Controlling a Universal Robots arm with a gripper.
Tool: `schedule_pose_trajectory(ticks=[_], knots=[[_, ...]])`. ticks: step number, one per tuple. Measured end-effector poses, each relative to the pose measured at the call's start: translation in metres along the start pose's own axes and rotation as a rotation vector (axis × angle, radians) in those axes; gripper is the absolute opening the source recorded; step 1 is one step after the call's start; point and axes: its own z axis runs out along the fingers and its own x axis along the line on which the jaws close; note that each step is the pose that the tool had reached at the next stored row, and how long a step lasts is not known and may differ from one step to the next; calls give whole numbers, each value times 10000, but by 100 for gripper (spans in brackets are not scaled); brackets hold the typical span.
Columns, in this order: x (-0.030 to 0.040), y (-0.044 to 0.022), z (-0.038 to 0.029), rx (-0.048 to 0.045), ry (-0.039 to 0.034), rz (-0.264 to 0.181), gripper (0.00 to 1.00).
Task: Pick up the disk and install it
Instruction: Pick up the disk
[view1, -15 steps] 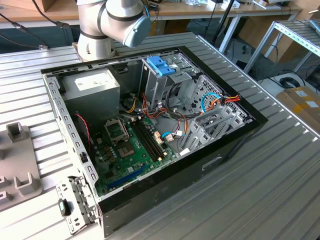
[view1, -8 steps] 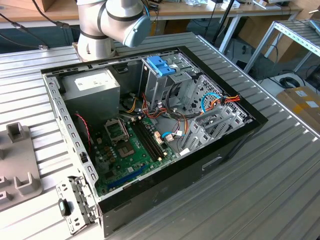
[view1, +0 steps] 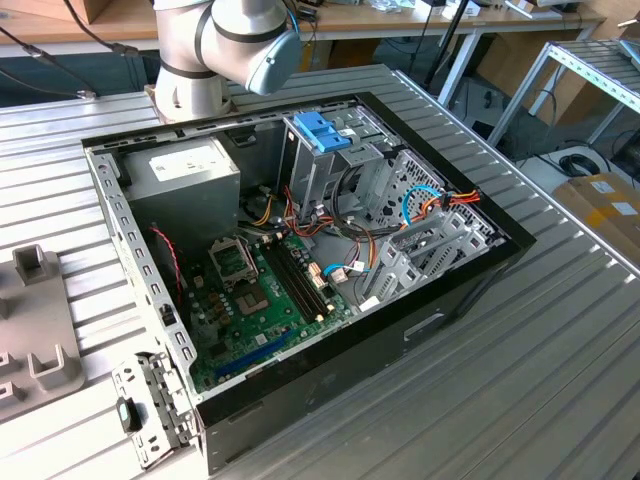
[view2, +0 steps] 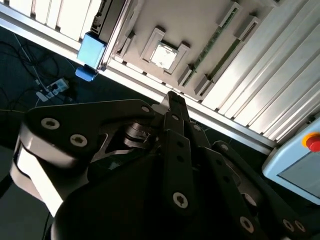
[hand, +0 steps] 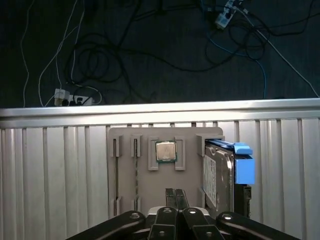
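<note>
The disk (hand: 216, 175) stands on its edge in a slot at one side of a grey holder plate (hand: 137, 170), its dark metal face and light-blue carrier frame showing. In the second wrist view its blue frame marks the disk (view2: 91, 51) at the plate's edge. My gripper (hand: 175, 196) hovers above the plate's middle, to the side of the disk and apart from it. In the second wrist view the gripper (view2: 174, 102) has its black fingers pressed together with nothing between them. The open computer case (view1: 455, 285) lies on the ribbed metal table.
A small square chip (hand: 165, 151) sits in a recess of the holder plate. Inside the case are a grey power-supply box (view1: 185, 175), a green motherboard (view1: 265, 310), a drive cage with a blue latch piece (view1: 322, 130) and loose cables. Past the table edge (hand: 160, 111), cables lie on the floor.
</note>
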Motion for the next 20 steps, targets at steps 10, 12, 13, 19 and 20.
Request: schedule_pose_trajectory(ticks=[10, 12, 13, 19, 20], knots=[[0, -1, 13, -37, -62, 1651, 10], [0, -1, 15, -49, -80, 2130, 10], [0, -1, 15, -51, -86, 2256, 10], [0, -1, 19, -76, -127, 3314, 10], [0, -1, 19, -79, -134, 3472, 10]])
